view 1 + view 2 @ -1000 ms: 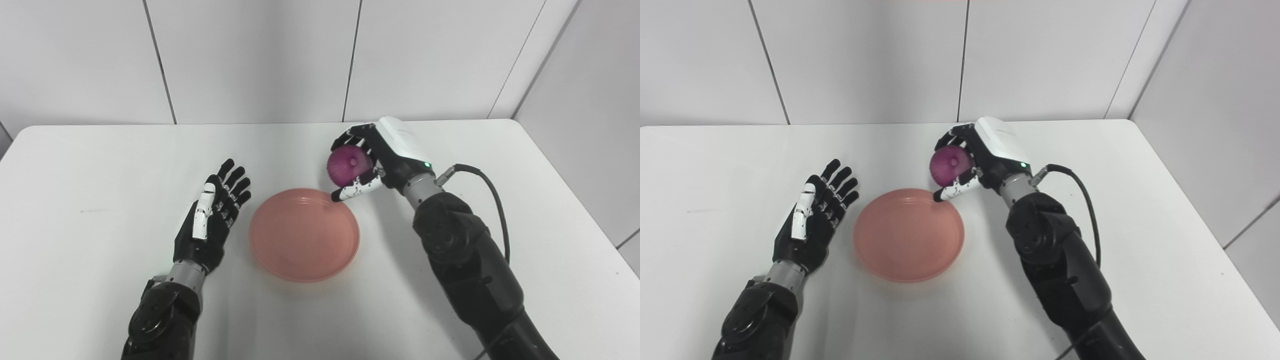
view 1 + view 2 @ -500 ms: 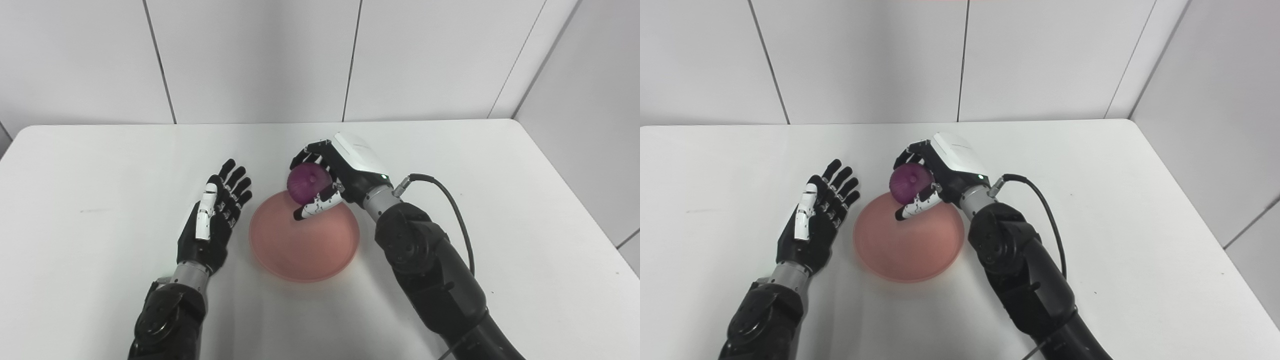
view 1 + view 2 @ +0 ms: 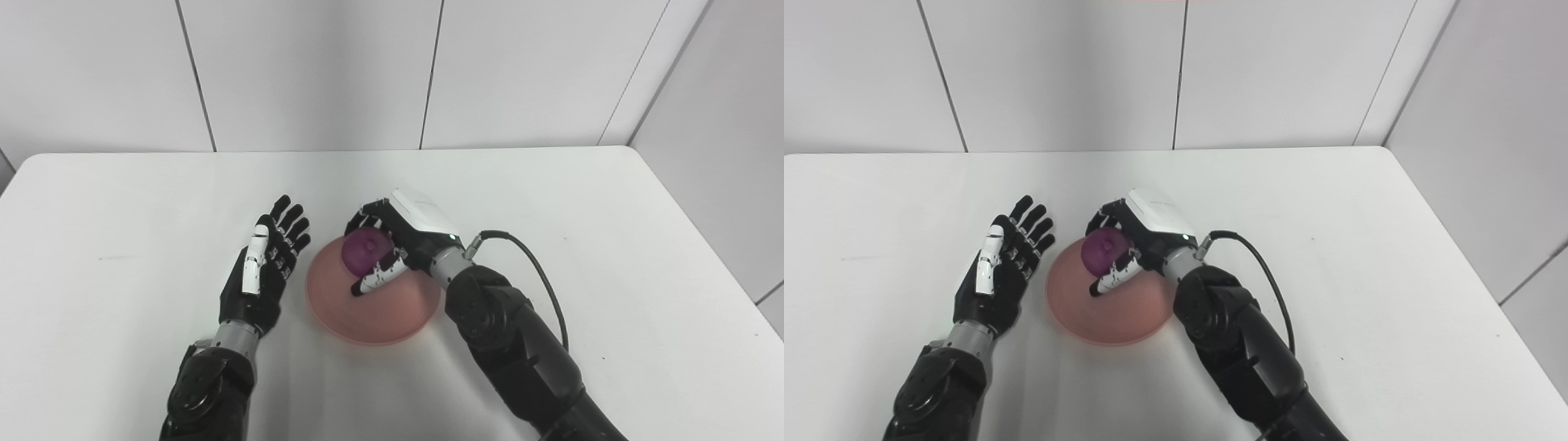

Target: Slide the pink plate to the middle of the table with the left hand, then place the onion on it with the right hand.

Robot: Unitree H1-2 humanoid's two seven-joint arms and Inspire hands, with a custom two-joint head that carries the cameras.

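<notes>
Onion sits clasped in the right hand over the pink plate; the left hand, fingers spread and holding nothing, lies just beside the plate.

One pink plate on the one white table. One purple onion, just the one. Two robot hands in shot: the left hand and the right hand. One black cable too.
</notes>
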